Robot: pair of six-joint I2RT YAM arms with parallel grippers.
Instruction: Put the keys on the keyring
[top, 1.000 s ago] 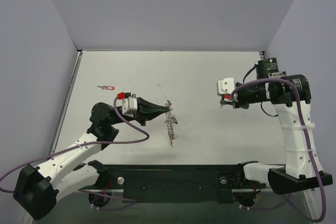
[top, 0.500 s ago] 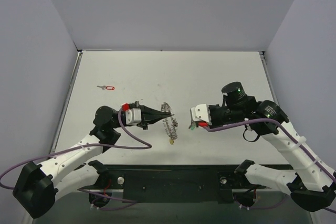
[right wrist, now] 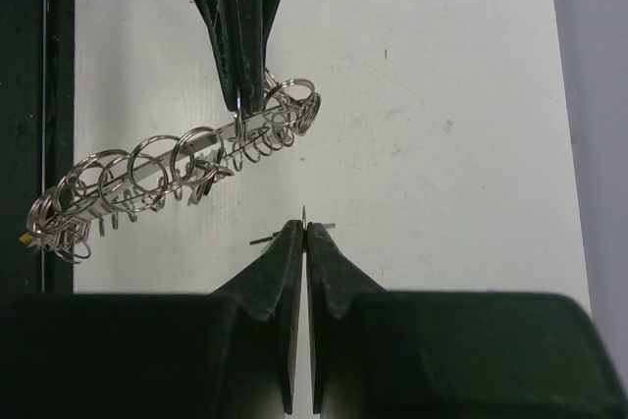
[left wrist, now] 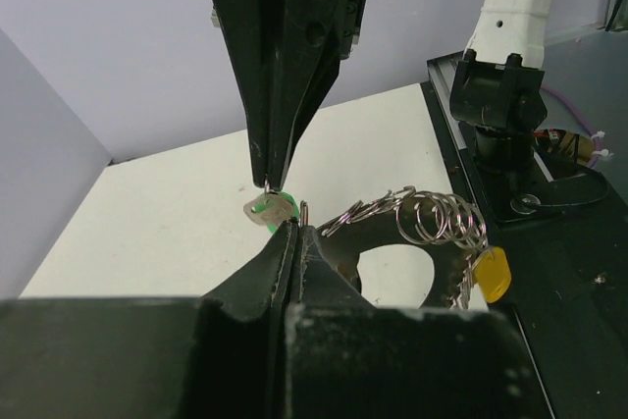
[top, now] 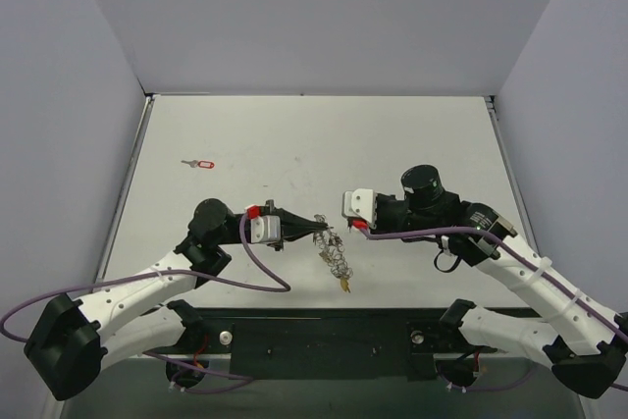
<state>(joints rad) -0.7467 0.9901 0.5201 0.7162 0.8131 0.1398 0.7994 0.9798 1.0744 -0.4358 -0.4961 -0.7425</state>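
Observation:
My left gripper (top: 316, 225) is shut on one end of the keyring (top: 334, 254), a silvery band of many small loops with a yellow piece (top: 344, 285), and holds it off the table. In the left wrist view the keyring (left wrist: 422, 223) hangs right of my shut fingertips (left wrist: 292, 230). My right gripper (top: 348, 230) is shut on the green key (left wrist: 270, 209), a short gap from the ring's held end. In the right wrist view the key shows edge-on between the tips (right wrist: 305, 226), with the keyring (right wrist: 167, 169) ahead on the left. The red key (top: 201, 164) lies on the table at the far left.
The white table (top: 412, 134) is walled by grey panels at the left, back and right. A black base rail (top: 324, 336) runs along the near edge. The left arm's purple cable (top: 245, 282) loops over the table under the arm.
My right arm has swung from the far right to the middle, bringing the green key close to the ring. My left gripper has carried the keyring a little nearer and to the right.

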